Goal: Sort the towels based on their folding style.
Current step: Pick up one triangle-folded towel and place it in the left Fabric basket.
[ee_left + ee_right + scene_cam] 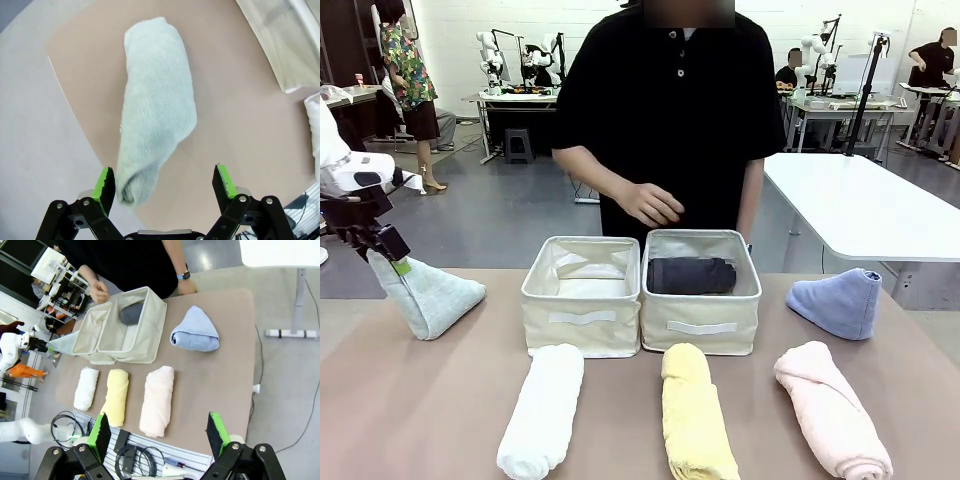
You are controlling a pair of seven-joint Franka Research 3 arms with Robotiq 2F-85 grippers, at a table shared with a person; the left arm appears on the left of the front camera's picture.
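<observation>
Mint towel (157,110) between left gripper (163,172) jaws

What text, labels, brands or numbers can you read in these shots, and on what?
None readable.
left basket, front strip: blank white, no print.
right basket, front strip: blank white, no print.
watch on the person's wrist: too small to read.
</observation>
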